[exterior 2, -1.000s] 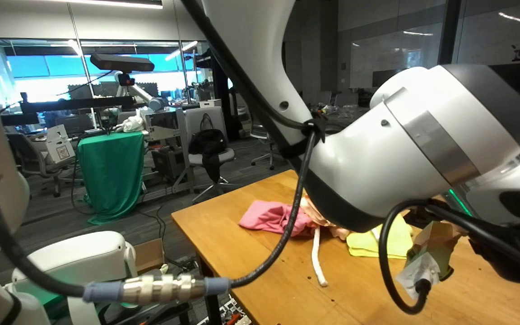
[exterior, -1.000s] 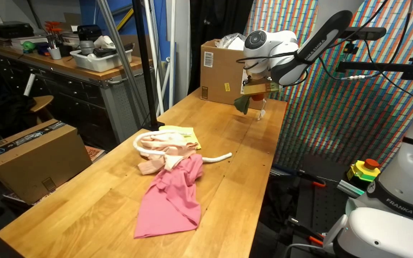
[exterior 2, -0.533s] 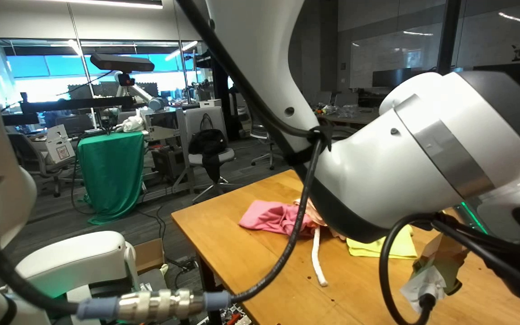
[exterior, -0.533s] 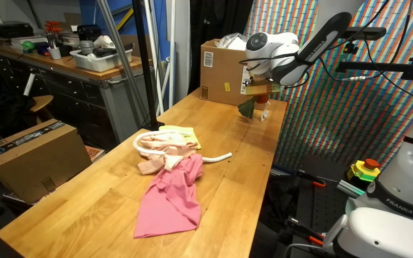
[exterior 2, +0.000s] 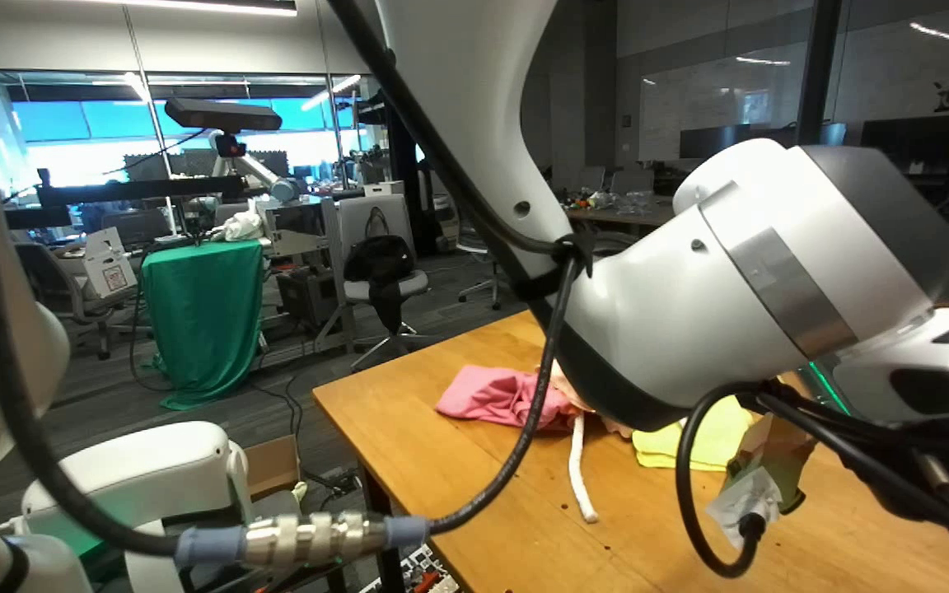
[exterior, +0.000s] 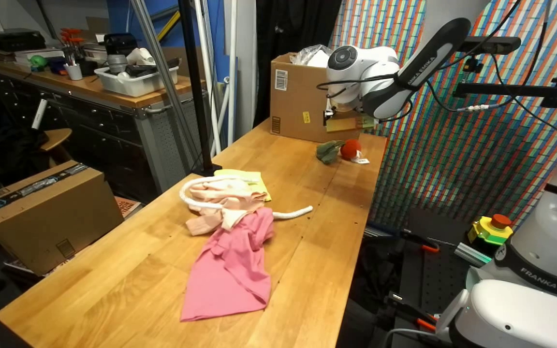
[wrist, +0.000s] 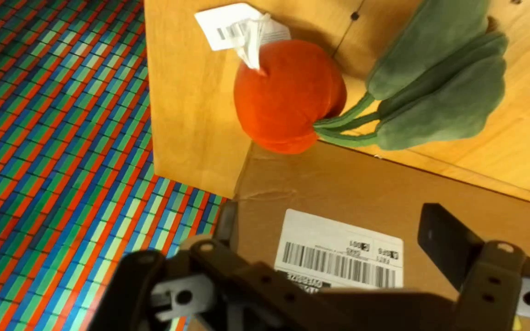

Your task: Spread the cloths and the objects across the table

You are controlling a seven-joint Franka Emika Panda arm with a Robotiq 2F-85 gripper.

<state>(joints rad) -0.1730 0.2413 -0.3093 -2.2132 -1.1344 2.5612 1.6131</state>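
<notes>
One round, leafy red-orange plush (exterior: 349, 150) lies on the wooden bench (exterior: 114, 290), two o'clock from the crumpled pink cloth (exterior: 232, 270) in an exterior view; gripper (wrist: 329, 225) spread, placing seems done, cloth-unfolding probably next.

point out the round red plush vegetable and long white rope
Round red plush vegetable (wrist: 288, 97): wrist view, on its round body
Long white rope (exterior 2: 576, 469): in an exterior view, on its end section

Multicoloured backdrop (exterior: 418, 164) past 1 long edge of the worktop (exterior: 128, 275); black drawers (exterior: 97, 123) past the opposite edge; bright windows (exterior 2: 95, 123) beyond a corner.
</notes>
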